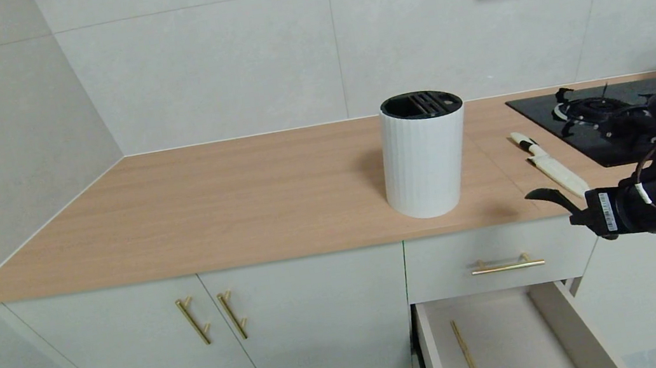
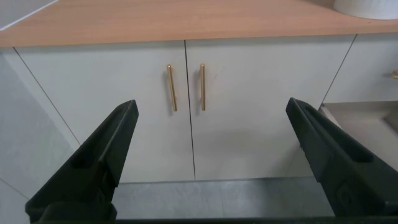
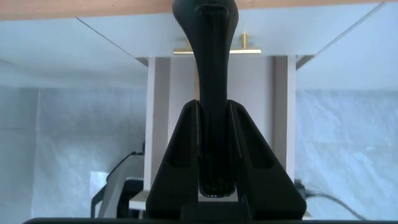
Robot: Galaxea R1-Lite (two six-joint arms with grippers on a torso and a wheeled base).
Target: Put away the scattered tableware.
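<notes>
Head view: knife (image 1: pixel 549 164) lay on the countertop (image 1: pixel 209 207), right of centre frame, near the white holder (image 1: pixel 425 160).
Right gripper (image 1: pixel 543 195) sat clenched on a black utensil at lower right, just off the counter edge near the knife. Left gripper (image 2: pixel 211 109) was spread wide, facing the cabinet doors (image 2: pixel 186 124) (a chopstick (image 1: pixel 468 357) lay in the open drawer (image 1: pixel 552 319), bottom of frame).
</notes>
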